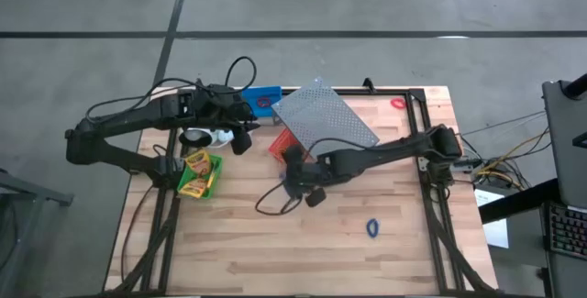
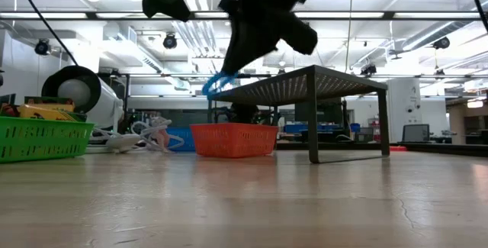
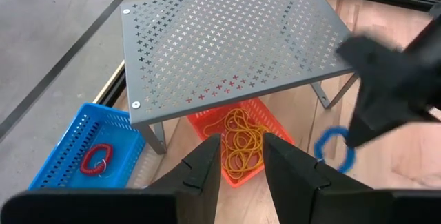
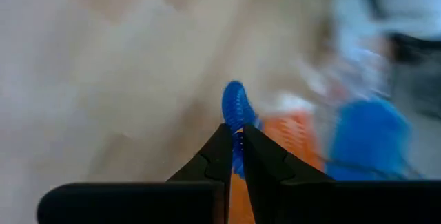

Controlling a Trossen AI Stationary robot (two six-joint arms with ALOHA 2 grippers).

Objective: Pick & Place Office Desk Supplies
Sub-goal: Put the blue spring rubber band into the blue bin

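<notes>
You see the left pincer (image 3: 242,156) parted to the left of the orange bin (image 3: 238,145) (yellow bands inside), under the grey rack (image 3: 227,45).

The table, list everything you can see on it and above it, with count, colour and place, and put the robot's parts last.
Green bin: one, green, left edge, holding yellow-and-green crayon boxes.
Blue bin: one, blue, far left, beside the rack, with a red ring band inside.
Orange bin: one, red-orange, partly under the rack, holding yellow bands.
Rack: one, grey perforated metal, far centre.
White roll: one, with cord, left side.
Ring bands on table: one blue near right, one red far right.
Left tool: open, empty, mid-air to the left of the orange bin.
Right tool: shut on blue ring band, mid-air.
</notes>
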